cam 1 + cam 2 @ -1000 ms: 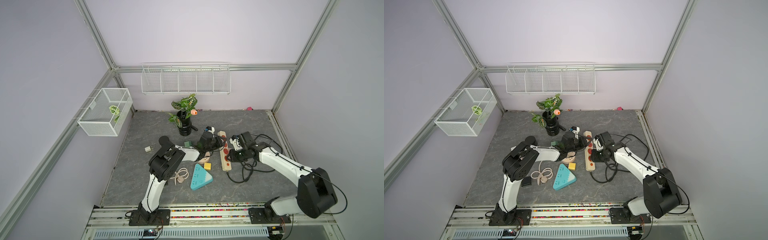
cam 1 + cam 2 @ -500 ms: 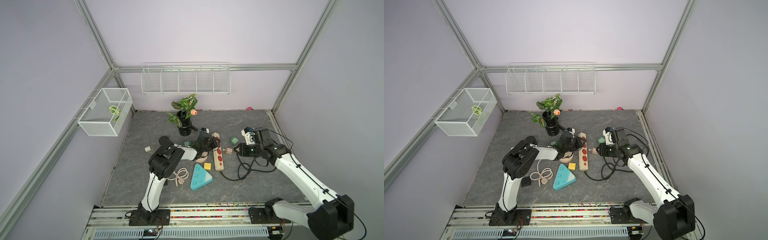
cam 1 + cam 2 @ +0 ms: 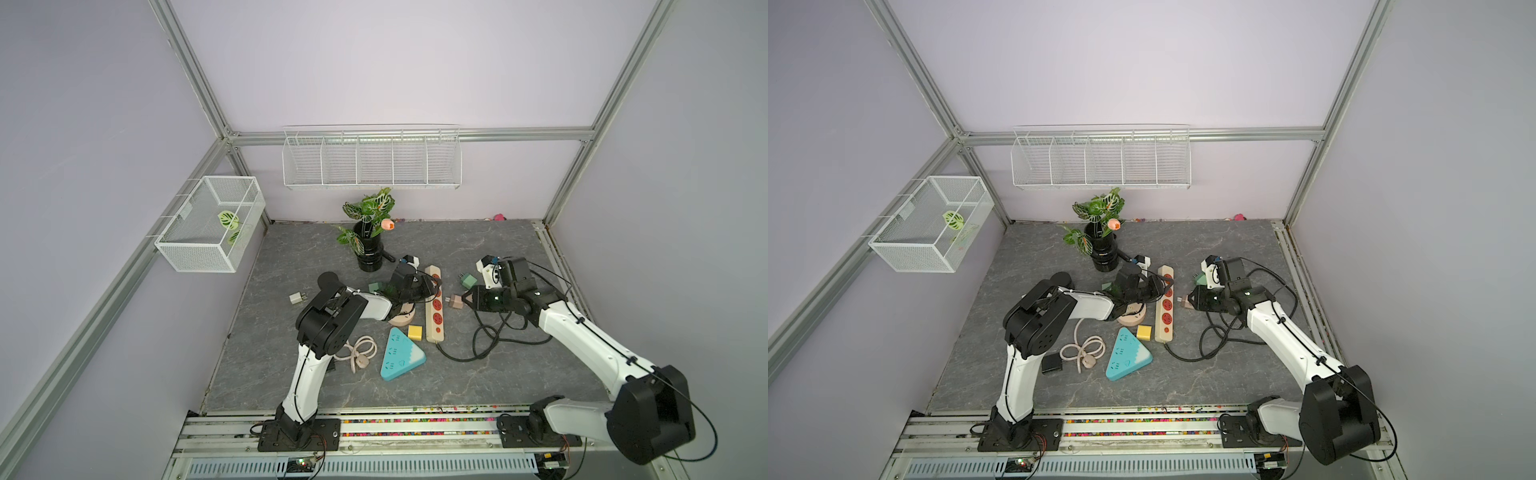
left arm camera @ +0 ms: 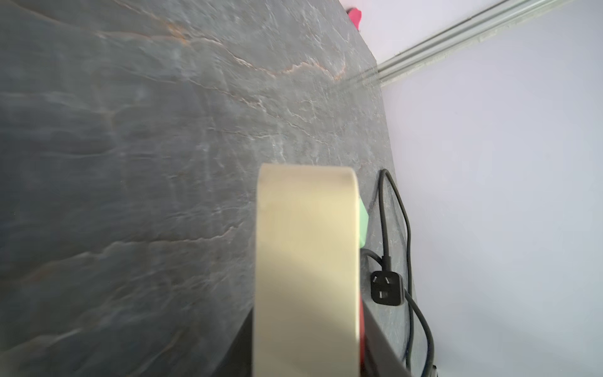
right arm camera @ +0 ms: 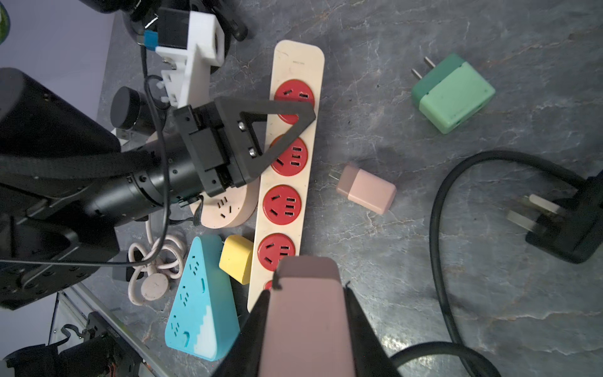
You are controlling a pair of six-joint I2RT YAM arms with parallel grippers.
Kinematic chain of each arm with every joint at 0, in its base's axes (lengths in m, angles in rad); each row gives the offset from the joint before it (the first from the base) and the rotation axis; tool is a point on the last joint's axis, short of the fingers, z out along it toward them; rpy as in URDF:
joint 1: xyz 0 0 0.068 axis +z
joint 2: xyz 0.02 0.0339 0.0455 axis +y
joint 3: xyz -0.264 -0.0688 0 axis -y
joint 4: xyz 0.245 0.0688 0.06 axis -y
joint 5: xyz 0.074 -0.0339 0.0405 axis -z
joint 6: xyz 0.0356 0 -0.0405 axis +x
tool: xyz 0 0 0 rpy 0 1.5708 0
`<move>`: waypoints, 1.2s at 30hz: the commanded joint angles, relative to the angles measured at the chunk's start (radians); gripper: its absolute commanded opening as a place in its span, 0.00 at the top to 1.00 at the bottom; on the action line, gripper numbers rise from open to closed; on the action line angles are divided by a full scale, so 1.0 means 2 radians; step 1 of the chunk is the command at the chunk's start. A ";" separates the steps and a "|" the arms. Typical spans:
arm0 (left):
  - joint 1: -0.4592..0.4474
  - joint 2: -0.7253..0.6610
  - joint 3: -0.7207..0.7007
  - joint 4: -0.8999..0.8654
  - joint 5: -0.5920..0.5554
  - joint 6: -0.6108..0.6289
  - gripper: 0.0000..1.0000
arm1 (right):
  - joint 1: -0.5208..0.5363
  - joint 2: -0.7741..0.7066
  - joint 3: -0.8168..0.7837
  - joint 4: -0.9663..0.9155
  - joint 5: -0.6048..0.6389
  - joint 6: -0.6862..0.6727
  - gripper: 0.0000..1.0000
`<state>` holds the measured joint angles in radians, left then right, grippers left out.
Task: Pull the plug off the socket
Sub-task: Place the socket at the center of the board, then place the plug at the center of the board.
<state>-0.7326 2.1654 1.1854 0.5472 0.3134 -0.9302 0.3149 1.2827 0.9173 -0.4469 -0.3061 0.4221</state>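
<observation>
Plug sits clamped in right hand, apart from power strip.

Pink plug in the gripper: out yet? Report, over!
Right gripper shut on pink plug, out of power strip. Left gripper shut on strip. Spare pink plug, green plug loose, not blocking.

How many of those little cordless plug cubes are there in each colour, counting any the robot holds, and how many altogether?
Green: 2, open green cube, half-hidden green cube
Pink: 2, lying pink cube, held pink cube in the right gripper
Yellow cube: 1
White cube: 1
Black cube: 1
Total: 7
</observation>
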 commanded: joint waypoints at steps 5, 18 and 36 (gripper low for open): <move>-0.004 0.003 0.032 -0.057 0.002 0.042 0.55 | -0.004 0.011 0.017 0.029 0.006 0.011 1.00; 0.003 -0.095 0.048 -0.173 -0.108 0.116 0.33 | -0.010 0.062 0.038 0.090 0.050 0.033 1.00; 0.004 -0.322 -0.065 -0.310 -0.204 0.246 0.29 | -0.021 0.353 0.217 0.209 0.034 0.069 0.88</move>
<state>-0.7277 1.5814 1.1179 -0.0204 -0.0578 -0.4965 0.2859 1.9499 1.3231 -0.0986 -0.2218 0.5243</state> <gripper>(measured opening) 0.709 0.307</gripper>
